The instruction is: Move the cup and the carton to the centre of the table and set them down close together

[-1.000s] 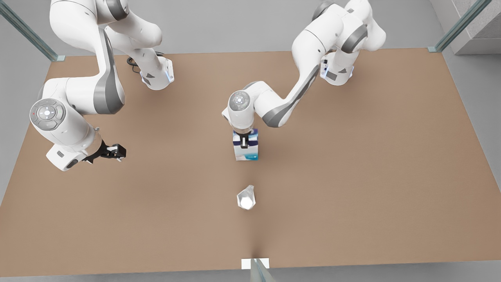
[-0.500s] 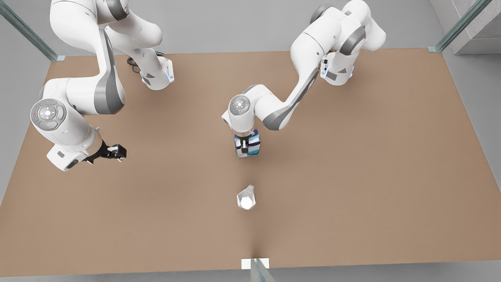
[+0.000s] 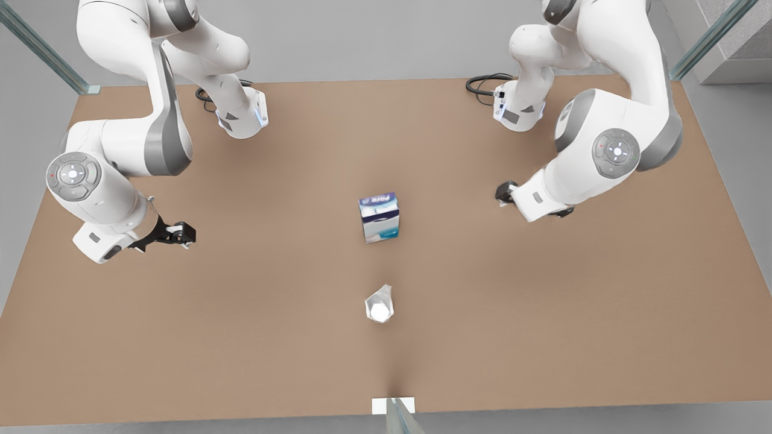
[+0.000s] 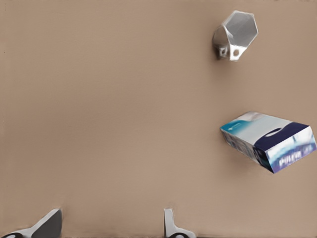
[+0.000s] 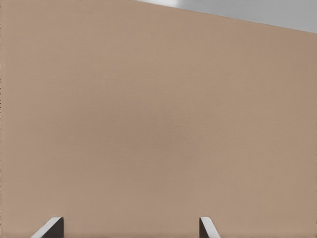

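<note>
The carton, white and light blue with a dark blue top, stands upright near the middle of the brown table. The pale faceted cup stands upright nearer the front edge, a clear gap from the carton. The left wrist view looks across the table at the carton and the cup, beyond the left gripper. My left gripper hovers open at the front view's left, far from both. My right gripper is open at the front view's right, away from the carton, over bare table.
The two arm bases sit on the table's far edge, each with a black cable beside it. A small white mount sits at the middle of the front edge. Glass rails stand at the far corners.
The right gripper lowered the carton, let go of it and swung back to the front view's right. The carton now stands free. The cup and the left arm have not moved.
</note>
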Tool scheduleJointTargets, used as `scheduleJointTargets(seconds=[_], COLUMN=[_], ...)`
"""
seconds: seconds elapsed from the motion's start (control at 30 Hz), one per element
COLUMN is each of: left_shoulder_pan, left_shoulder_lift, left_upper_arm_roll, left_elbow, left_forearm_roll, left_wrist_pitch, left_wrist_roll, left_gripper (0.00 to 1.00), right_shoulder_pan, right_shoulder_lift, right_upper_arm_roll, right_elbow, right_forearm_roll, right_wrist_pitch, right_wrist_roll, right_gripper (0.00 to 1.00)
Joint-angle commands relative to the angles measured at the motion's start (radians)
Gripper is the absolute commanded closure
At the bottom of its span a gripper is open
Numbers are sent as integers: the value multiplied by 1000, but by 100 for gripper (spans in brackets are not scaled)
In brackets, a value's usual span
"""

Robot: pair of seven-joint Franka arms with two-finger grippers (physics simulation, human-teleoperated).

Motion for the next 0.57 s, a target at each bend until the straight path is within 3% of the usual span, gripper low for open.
scheduleJointTargets(seconds=[0.0, 0.03, 0.13, 0.53], left_shoulder_pan=[-8, -15, 34, 100], left_shoulder_lift=[-18, -30, -42, -21], left_upper_arm_roll=[40, 100, 140, 135], left_elbow=[-7, -4, -6, -15], left_forearm_roll=[48, 53, 82, 134], left_wrist_pitch=[-10, -42, -55, -35], left_wrist_roll=[-3, 2, 5, 30], left_gripper=[0, 0, 0, 0], right_shoulder_pan=[-1, 1, -1, 1], right_shoulder_lift=[0, 0, 0, 0], right_upper_arm_roll=[0, -1, 0, 0], right_elbow=[0, 0, 0, 2], right_forearm_roll=[0, 0, 0, 0], right_wrist_pitch=[0, 0, 0, 3], right_wrist_roll=[0, 0, 0, 0], right_gripper=[0, 0, 0, 0])
